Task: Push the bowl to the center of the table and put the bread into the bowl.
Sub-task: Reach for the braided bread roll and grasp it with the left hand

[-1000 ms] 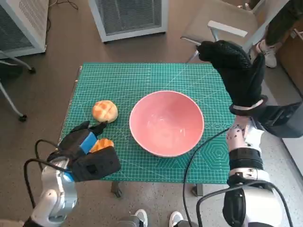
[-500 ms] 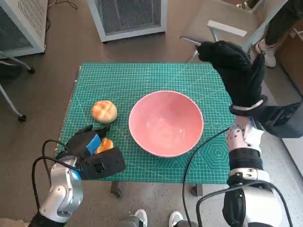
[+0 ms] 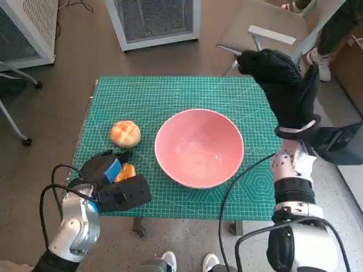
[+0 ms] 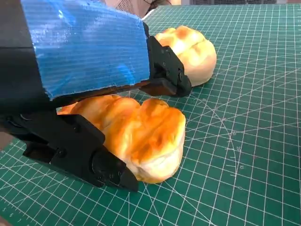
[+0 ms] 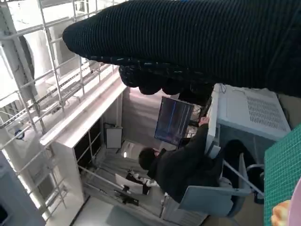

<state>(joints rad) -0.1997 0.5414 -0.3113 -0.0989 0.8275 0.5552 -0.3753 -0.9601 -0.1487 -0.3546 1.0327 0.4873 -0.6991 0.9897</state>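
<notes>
1. left hand [image 3: 108,175] sits at the near left corner of the green mat [image 3: 170,96], its fingers closed around a bread roll [image 4: 141,136].
2. pink bowl [image 3: 198,147] stands about mid-table, just to that hand's right, so the roll likely travels rightward over the rim.
3. right hand [image 3: 283,85] hangs raised beyond the bowl's far right, holding nothing, fingers apart.
4. second roll [image 3: 125,132] lies just beyond the left hand.

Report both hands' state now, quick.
Left hand: closed on the nearer bread roll, which lies on the mat.
Right hand: raised beyond the bowl, holding nothing, fingers spread.
</notes>
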